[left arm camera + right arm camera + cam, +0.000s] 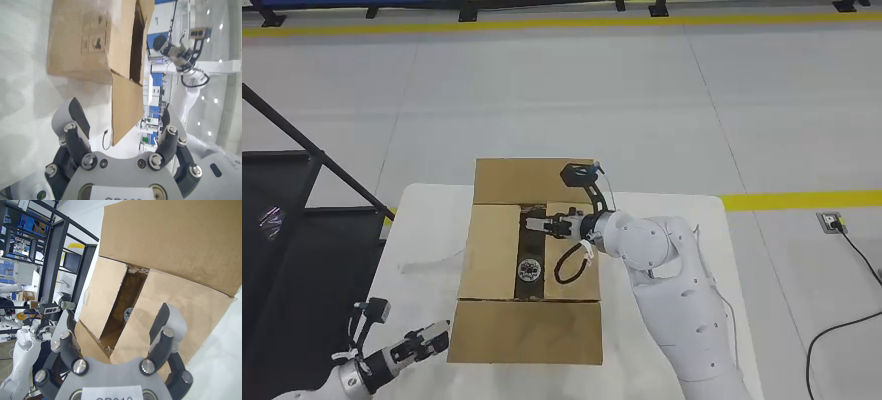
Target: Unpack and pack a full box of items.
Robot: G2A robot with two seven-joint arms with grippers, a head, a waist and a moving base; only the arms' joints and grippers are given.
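Note:
A brown cardboard box (492, 250) stands on the white table (422, 215). Its far and near flaps are folded outward, and the two side flaps lie nearly flat with a narrow gap between them. Through the gap a small round item (530, 268) shows on the box floor, also visible in the right wrist view (128, 313). My right gripper (535, 222) hovers open and empty above the far end of the gap (117, 321). My left gripper (437, 335) is open and empty (122, 117) beside the box's near left corner (85, 37), over the table.
A black frame and dark stand (292, 250) sit close to the table's left side. A thin pale strip (427, 262) lies on the table left of the box. White table surface is free to the right of the box (662, 210).

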